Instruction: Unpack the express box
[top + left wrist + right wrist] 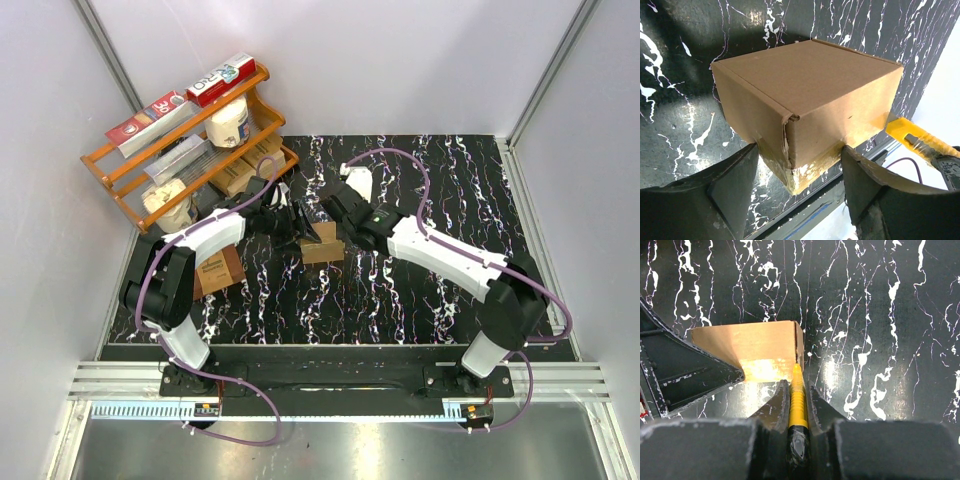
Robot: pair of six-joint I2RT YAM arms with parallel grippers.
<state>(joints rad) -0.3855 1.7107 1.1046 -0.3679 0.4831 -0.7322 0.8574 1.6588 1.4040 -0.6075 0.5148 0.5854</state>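
**Item 1: express box**. It stands closed near the middle of the black marbled table, between the 2 arms.

**Item 2: left gripper**. The jaws are spread, with 1 finger on each side of the box's near lower corner. You cannot tell whether the pads press the card.

**Item 3: right gripper**. It is clamped tight on a yellow utility knife. The knife tip sits at the box's upright corner edge, touching it or just beside it.

**Step in hand (judged).** The box is being steadied and the blade set for the 1st cut. The flaps are unopened.

**Next move calls for.** Brace the box firmly with the left jaws. Then draw the tip along the glossy taped seam, keeping it shallow so the box neither slides nor spills.
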